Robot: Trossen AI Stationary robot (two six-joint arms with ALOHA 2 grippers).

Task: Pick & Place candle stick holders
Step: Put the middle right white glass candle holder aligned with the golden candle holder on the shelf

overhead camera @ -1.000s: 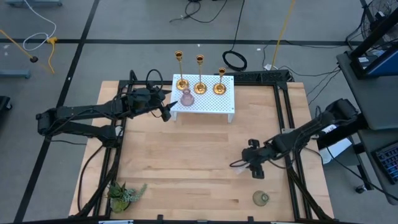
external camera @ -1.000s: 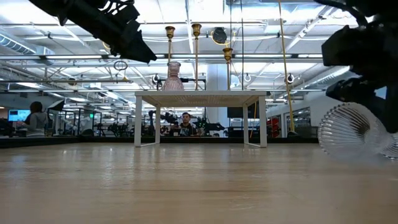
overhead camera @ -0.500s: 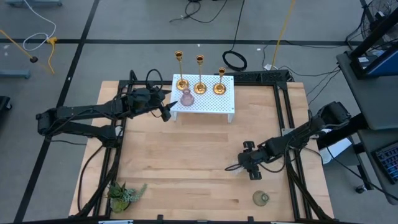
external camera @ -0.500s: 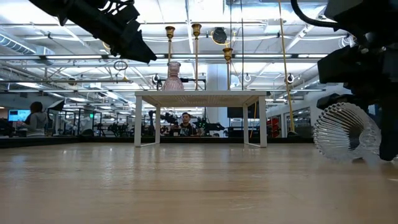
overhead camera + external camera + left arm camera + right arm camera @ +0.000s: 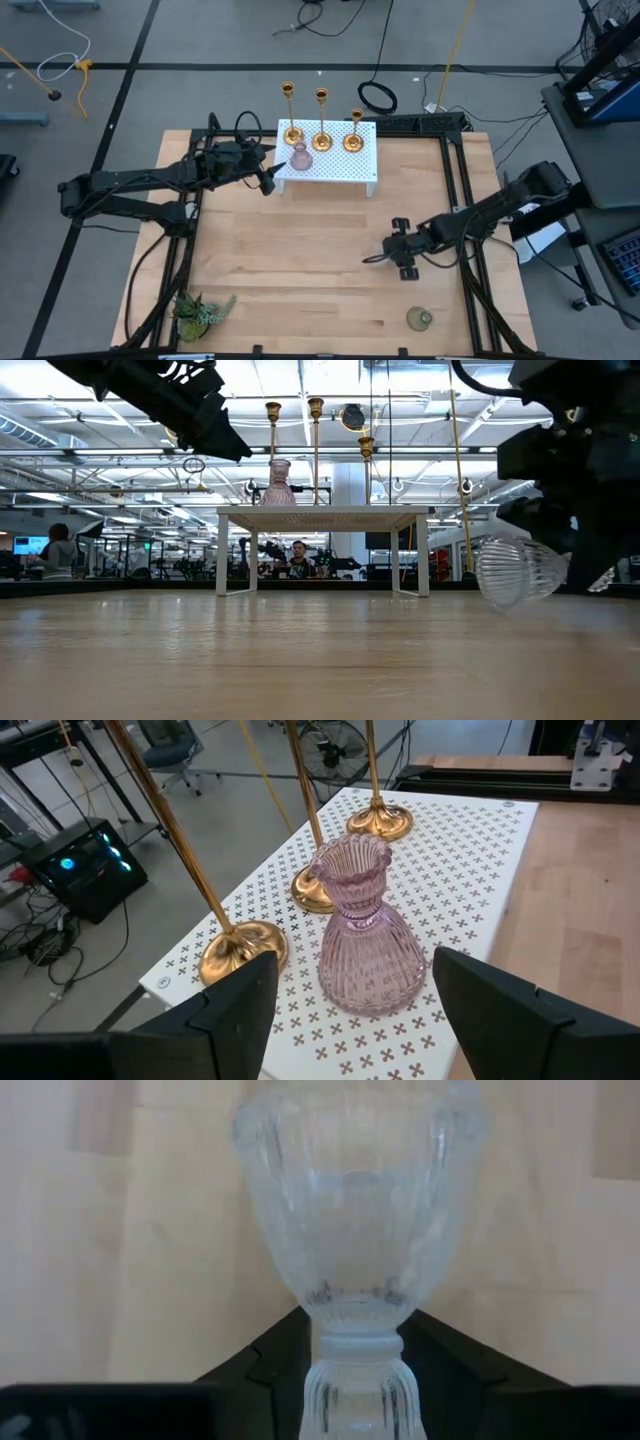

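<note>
Three gold candlesticks stand by their round bases on the white perforated rack at the table's far side. The pink glass holder stands upright on the rack in front of them. My left gripper is open at the rack's left end, with one finger on each side of the pink holder and touching nothing. My right gripper is at the table's right middle, shut on the clear ribbed glass holder. The green glass holder stands on the table near the front right. My right gripper pinches the clear holder's narrow neck between its two fingers. The fingers lie across the holder. Its wide cup end points away from the gripper toward the table's left. The holder is tipped on its side and looks just clear of the tabletop.
A green leafy sprig lies at the table's front left corner. Bare wood lies between the rack and my right gripper. Black frame rails run along the table's right and far sides. People show in the room behind.
My right gripper has gone toward the table's left and a little toward its far edge with the clear holder. The holder has turned, so its cup end points left in the low view. My left gripper has kept still.
</note>
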